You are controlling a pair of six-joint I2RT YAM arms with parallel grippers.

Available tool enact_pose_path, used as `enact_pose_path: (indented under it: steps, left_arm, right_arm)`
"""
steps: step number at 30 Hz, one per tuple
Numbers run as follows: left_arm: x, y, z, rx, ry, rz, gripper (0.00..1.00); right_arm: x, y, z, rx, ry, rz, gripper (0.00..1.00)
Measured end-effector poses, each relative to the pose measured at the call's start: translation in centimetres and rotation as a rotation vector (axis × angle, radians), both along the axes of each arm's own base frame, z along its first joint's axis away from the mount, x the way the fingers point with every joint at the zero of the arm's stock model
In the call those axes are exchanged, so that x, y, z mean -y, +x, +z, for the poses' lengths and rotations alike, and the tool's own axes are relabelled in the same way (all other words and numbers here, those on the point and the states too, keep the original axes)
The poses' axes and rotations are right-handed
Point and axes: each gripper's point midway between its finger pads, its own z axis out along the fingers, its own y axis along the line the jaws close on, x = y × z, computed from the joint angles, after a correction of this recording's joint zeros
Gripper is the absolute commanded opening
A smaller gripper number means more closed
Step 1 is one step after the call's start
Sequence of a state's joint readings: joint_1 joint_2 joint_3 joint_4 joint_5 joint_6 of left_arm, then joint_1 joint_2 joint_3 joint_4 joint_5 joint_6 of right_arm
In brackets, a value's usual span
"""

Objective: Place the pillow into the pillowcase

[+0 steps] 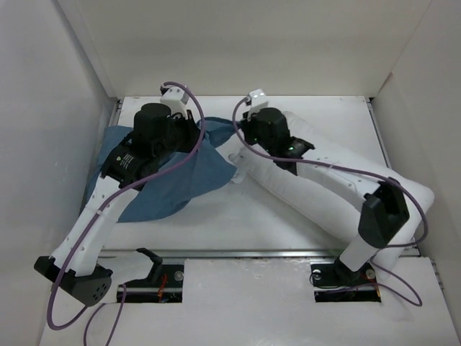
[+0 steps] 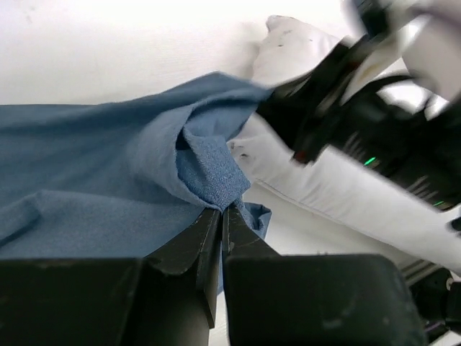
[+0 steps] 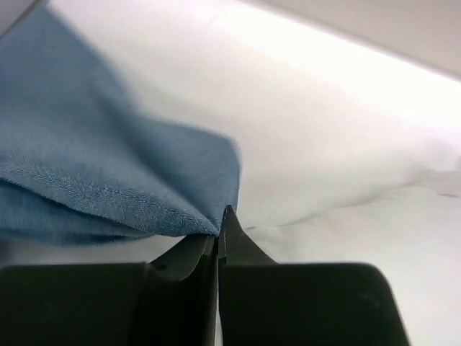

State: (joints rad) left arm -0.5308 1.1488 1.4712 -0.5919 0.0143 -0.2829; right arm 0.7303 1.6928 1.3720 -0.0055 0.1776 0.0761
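The top view alone shows the whole layout: the pillowcase (image 1: 169, 184) lies crumpled on the left half of the white table (image 1: 238, 223), and the pillow (image 1: 299, 196) stretches diagonally across the right half, under the right arm. The 2 lie side by side and the pillow is outside the cloth. The wrist views give what the top view hides beneath the wrists. The left gripper (image 2: 222, 213) has its 2 black fingers pressed together on a raised fold of the pillowcase. The right gripper (image 3: 220, 229) is likewise closed, pinching a thin edge of the same cloth at its tips. Up close, the pillowcase is slate-blue woven fabric with a fine twill grain, limp and creased. The pillow is plump, smooth and white, with a rounded corner and a few faint marks.
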Motion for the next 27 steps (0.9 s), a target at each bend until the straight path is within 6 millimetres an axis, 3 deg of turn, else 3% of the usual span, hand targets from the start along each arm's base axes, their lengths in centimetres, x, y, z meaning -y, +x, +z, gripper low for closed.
enact_pose_path:
  steps: [3,5,7,10,12,14,16,19,20,23,25,27]
  left_arm:
    - [1.0,-0.1,-0.2,0.003,-0.008,-0.062,0.01]
    - [2.1,0.1,-0.5,0.001,-0.016,-0.114,0.01]
    - [3.9,0.7,-0.8,0.0,-0.037,-0.184,0.01]
    - [7.4,1.7,-2.8,-0.038,-0.049,-0.318,0.01]
    - [9.5,2.1,-5.3,-0.097,-0.035,-0.386,0.04]
    - [11.4,2.3,-8.5,-0.174,-0.008,-0.446,0.27]
    - [12.8,2.0,-11.4,-0.248,0.018,-0.502,0.43]
    - [13.7,1.3,-14.0,-0.321,0.046,-0.548,0.5]
    - [13.8,1.1,-14.3,-0.331,0.054,-0.551,0.5]
    - [13.6,1.4,-13.8,-0.317,0.075,-0.527,0.51]
    - [13.4,2.2,-12.8,-0.287,0.089,-0.495,0.54]
    - [13.4,3.4,-11.2,-0.244,0.103,-0.457,0.62]
  right_arm:
    - [5.2,1.5,4.7,0.079,0.035,-0.158,0.0]
    - [9.9,2.7,7.4,0.126,0.059,-0.281,0.0]
    - [14.0,3.4,9.2,0.154,0.078,-0.373,0.0]
    - [17.4,3.9,10.1,0.173,0.064,-0.458,0.0]
    - [19.0,4.4,9.6,0.17,0.033,-0.509,0.0]
    - [20.3,5.0,8.1,0.146,-0.012,-0.563,0.03]
    - [21.7,5.7,6.0,0.109,-0.067,-0.632,0.07]
    - [24.2,6.1,2.4,0.026,-0.159,-0.738,0.17]
    - [25.0,6.0,1.6,0.001,-0.181,-0.765,0.31]
    - [27.2,5.6,0.7,-0.044,-0.195,-0.832,0.58]
    - [28.1,5.6,1.2,-0.043,-0.176,-0.865,0.67]
    - [28.4,5.3,1.6,-0.044,-0.157,-0.875,0.7]
